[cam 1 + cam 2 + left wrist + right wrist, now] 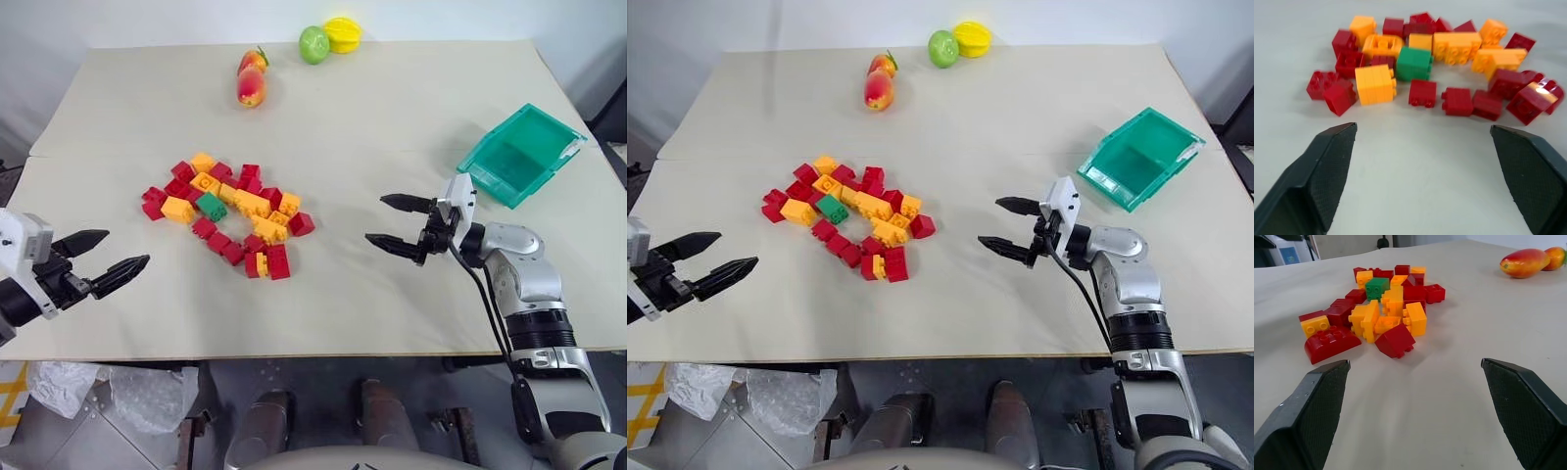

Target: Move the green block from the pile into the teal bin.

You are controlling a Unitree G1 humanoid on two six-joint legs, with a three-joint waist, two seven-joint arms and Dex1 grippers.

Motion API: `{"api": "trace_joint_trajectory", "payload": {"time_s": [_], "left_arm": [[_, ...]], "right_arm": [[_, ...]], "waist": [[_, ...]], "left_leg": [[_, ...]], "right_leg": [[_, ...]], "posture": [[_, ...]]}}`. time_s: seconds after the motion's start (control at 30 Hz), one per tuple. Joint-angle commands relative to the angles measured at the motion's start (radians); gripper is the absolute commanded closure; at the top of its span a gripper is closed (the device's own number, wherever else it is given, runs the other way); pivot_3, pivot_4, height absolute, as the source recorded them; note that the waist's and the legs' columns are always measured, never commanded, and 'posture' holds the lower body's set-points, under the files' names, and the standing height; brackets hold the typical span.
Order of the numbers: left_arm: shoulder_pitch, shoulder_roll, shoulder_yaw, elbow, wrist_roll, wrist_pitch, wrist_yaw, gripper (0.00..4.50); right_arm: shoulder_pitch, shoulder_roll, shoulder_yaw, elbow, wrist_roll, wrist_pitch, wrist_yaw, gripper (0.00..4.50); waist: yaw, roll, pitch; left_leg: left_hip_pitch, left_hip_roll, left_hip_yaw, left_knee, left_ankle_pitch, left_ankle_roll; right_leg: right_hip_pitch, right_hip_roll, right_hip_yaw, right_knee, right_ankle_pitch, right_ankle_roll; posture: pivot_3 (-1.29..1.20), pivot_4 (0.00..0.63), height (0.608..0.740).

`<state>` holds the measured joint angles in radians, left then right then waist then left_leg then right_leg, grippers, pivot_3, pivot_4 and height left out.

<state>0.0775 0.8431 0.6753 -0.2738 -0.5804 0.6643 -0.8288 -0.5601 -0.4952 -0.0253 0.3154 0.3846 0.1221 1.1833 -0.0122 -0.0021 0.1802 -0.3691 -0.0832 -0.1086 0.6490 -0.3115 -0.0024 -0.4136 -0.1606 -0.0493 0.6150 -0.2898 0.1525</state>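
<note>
The green block point(211, 207) lies among the red and orange-yellow bricks of the pile point(227, 214) at the table's middle left; it also shows in the wrist views point(1414, 63) point(1377, 287). The teal bin point(521, 154) sits tilted at the right, with nothing visible in it. My left gripper point(102, 258) hovers open at the table's near-left edge, well short of the pile, nothing between its fingers. My right gripper point(398, 224) stands open to the right of the pile, pointing toward it, and holds nothing.
A mango-like fruit point(252, 86) with a second one behind it, a round green fruit point(313, 44) and a yellow fruit point(343, 34) lie at the table's far edge. Crumpled plastic point(108, 390) lies below the near-left table edge.
</note>
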Motion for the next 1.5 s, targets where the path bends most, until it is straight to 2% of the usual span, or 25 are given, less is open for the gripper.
{"api": "trace_joint_trajectory", "payload": {"time_s": [0.03, 0.3, 0.5, 0.67, 0.8, 0.83, 0.9, 1.1, 1.27, 1.4, 1.5], "left_arm": [[-0.057, 0.001, -0.057, -0.005, 0.03, -0.058, 0.031, 0.01], [-0.386, 0.018, -0.398, 0.241, 0.219, -0.111, 0.077, 0.01], [-0.679, -0.042, -0.659, 0.5, 0.364, -0.072, 0.064, 0.01], [-0.843, -0.109, -0.756, 0.707, 0.427, -0.08, 0.029, 0.01], [-0.926, -0.12, -0.849, 0.823, 0.501, -0.063, -0.032, 0.01], [-0.958, -0.124, -0.875, 0.863, 0.524, -0.05, -0.045, 0.3], [-1.003, -0.13, -0.908, 0.922, 0.558, -0.032, -0.064, 0.52], [-1.085, -0.15, -0.917, 1.021, 0.597, -0.011, -0.076, 2.26], [-1.114, -0.15, -0.89, 1.014, 0.588, -0.01, -0.104, 2.33], [-1.128, -0.17, -0.771, 0.882, 0.477, -0.064, -0.139, 2.33], [-1.094, -0.193, -0.732, 0.763, 0.417, -0.1, -0.181, 2.33]], "right_arm": [[-0.012, 0.004, -0.007, -0.032, 0.018, 0.0, 0.007, 0.0], [-0.021, 0.015, -0.002, -0.031, 0.013, 0.003, 0.005, 0.0], [-0.028, 0.005, 0.001, -0.027, 0.012, 0.007, 0.01, 0.0], [-0.022, -0.002, 0.001, -0.042, 0.011, 0.014, 0.006, 0.0], [-0.019, -0.009, -0.002, -0.043, 0.009, 0.009, 0.003, 0.0], [-0.015, -0.009, -0.005, -0.046, 0.009, 0.008, -0.002, 0.0], [-0.006, -0.008, -0.009, -0.054, 0.01, 0.005, -0.012, 0.0], [0.024, -0.008, -0.012, -0.081, 0.014, -0.001, -0.032, 0.0], [0.029, -0.017, -0.021, -0.086, 0.016, -0.005, -0.043, 0.0], [0.043, -0.059, -0.057, -0.093, 0.019, -0.004, -0.055, 0.0], [0.063, -0.087, -0.076, -0.108, 0.02, 0.0, -0.058, 0.0]], "waist": [[0.006, 0.0, 0.0], [0.01, 0.0, 0.0], [0.007, 0.0, 0.0], [0.002, 0.0, 0.0], [-0.003, 0.0, 0.0], [-0.003, 0.0, 0.0], [-0.001, -0.001, 0.0], [-0.004, -0.001, 0.0], [-0.006, -0.001, 0.0], [-0.004, -0.002, 0.001], [0.008, -0.003, 0.002]], "left_leg": [[0.0, 0.0, 0.0, 0.0, 0.0, 0.0], [0.0, 0.002, 0.001, 0.001, 0.0, -0.001], [-0.001, 0.007, 0.004, 0.001, -0.002, -0.004], [-0.001, 0.006, 0.006, 0.002, -0.002, -0.004], [-0.001, 0.006, 0.006, 0.002, -0.002, -0.004], [-0.001, 0.006, 0.006, 0.003, -0.002, -0.004], [-0.001, 0.006, 0.006, 0.003, -0.002, -0.004], [-0.001, 0.006, 0.007, 0.005, -0.002, -0.004], [-0.001, 0.006, 0.007, 0.006, -0.002, -0.004], [-0.002, 0.006, 0.007, 0.006, -0.002, -0.004], [-0.007, 0.008, 0.005, 0.01, -0.003, -0.004]], "right_leg": [[0.0, 0.0, 0.0, 0.0, 0.0, 0.0], [0.0, 0.004, 0.0, 0.001, 0.001, -0.001], [-0.001, 0.011, 0.001, 0.003, 0.002, -0.003], [-0.002, 0.012, 0.002, 0.003, 0.002, -0.003], [-0.002, 0.012, 0.002, 0.004, 0.002, -0.003], [-0.003, 0.012, 0.002, 0.004, 0.002, -0.003], [-0.003, 0.012, 0.003, 0.005, 0.002, -0.003], [-0.002, 0.013, 0.003, 0.006, 0.002, -0.003], [-0.002, 0.012, 0.003, 0.007, 0.002, -0.003], [-0.003, 0.012, 0.003, 0.007, 0.002, -0.003], [-0.006, 0.012, 0.003, 0.007, 0.002, -0.003]], "posture": [[0.0, 0.15, 0.74], [0.0, 0.15, 0.74], [0.0, 0.15, 0.74], [0.0, 0.15, 0.74], [0.0, 0.15, 0.74], [0.0, 0.15, 0.74], [0.0, 0.15, 0.74], [0.0, 0.15, 0.74], [0.0, 0.15, 0.74], [0.0, 0.15, 0.74], [0.0, 0.15, 0.74]]}}
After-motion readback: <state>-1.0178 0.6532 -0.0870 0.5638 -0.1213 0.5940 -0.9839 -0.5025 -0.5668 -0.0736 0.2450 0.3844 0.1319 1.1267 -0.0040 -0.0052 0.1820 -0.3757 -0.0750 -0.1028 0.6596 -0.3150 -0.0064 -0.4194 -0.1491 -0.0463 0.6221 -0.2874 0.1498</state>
